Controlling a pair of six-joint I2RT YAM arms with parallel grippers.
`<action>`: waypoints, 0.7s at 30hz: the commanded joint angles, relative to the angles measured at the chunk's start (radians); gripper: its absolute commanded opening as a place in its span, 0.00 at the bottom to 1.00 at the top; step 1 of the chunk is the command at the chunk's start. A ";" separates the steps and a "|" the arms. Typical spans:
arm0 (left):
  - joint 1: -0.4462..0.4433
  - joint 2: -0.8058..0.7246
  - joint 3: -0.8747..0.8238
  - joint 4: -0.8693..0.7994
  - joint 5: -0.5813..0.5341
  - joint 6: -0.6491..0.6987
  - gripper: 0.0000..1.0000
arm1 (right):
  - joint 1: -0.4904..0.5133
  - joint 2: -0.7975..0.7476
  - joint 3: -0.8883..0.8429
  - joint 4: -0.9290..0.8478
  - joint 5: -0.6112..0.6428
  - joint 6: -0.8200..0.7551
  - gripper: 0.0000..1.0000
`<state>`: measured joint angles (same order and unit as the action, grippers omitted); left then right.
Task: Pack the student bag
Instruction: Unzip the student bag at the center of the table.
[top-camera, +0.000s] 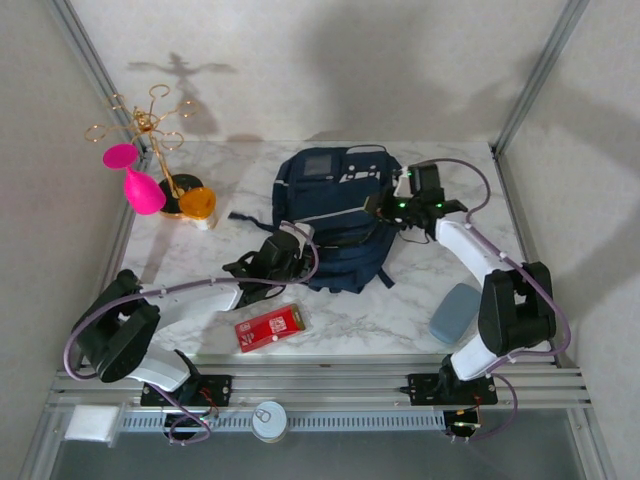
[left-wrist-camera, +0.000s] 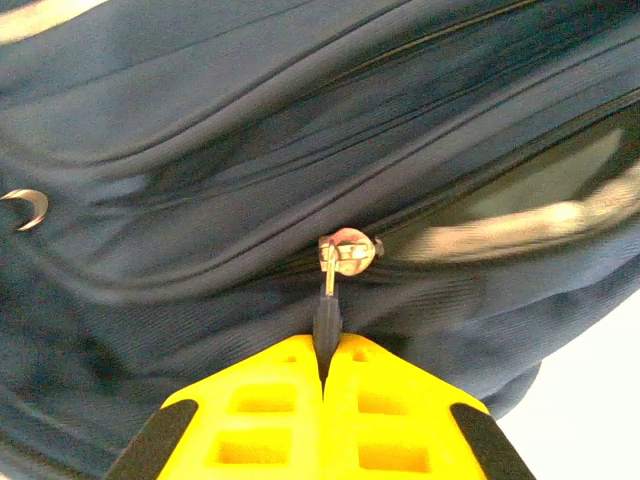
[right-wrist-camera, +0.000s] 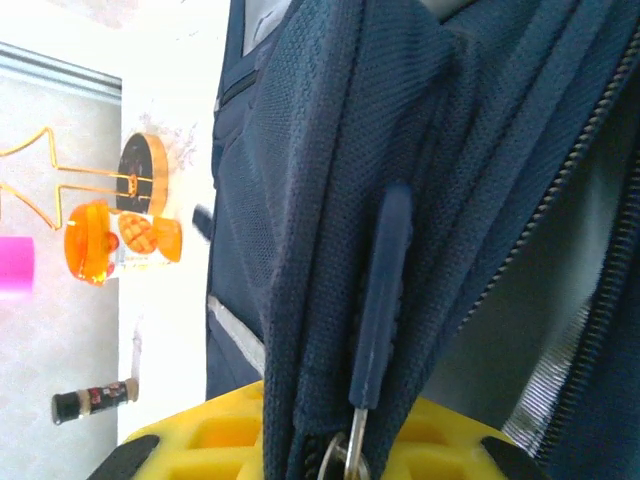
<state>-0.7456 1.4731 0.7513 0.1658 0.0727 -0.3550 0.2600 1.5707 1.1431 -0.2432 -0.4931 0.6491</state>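
Observation:
The student bag (top-camera: 330, 195), navy blue with pale stripes, lies in the middle of the table. My left gripper (top-camera: 292, 242) is at its near left side. In the left wrist view its yellow fingers (left-wrist-camera: 270, 420) are shut on the dark zipper pull (left-wrist-camera: 327, 318), just below the metal slider (left-wrist-camera: 348, 250). My right gripper (top-camera: 383, 205) is at the bag's right edge. Its yellow fingers (right-wrist-camera: 210, 440) clamp a fold of the bag's fabric (right-wrist-camera: 300, 250) beside a second zipper pull (right-wrist-camera: 382, 290), with the open zip's teeth (right-wrist-camera: 560, 200) to the right.
A red box (top-camera: 272, 327) lies near the front edge and a grey-blue case (top-camera: 455, 312) at front right. A gold wire stand (top-camera: 150, 125), pink pieces (top-camera: 143, 190) and an orange container (top-camera: 197, 203) stand at back left. Frame posts rise at the back corners.

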 joint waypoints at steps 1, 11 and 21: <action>0.037 0.045 0.027 -0.016 -0.003 -0.020 0.00 | -0.060 -0.038 0.022 0.039 -0.025 -0.040 0.16; -0.004 0.069 0.091 0.066 0.020 -0.043 0.00 | 0.199 -0.139 -0.184 0.194 0.257 0.386 0.77; -0.005 0.085 0.103 0.069 -0.011 -0.042 0.00 | 0.377 -0.017 -0.178 0.283 0.677 0.698 0.65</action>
<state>-0.7387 1.5494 0.8131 0.1902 0.0818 -0.3901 0.6247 1.4868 0.9188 -0.0036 0.0193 1.2388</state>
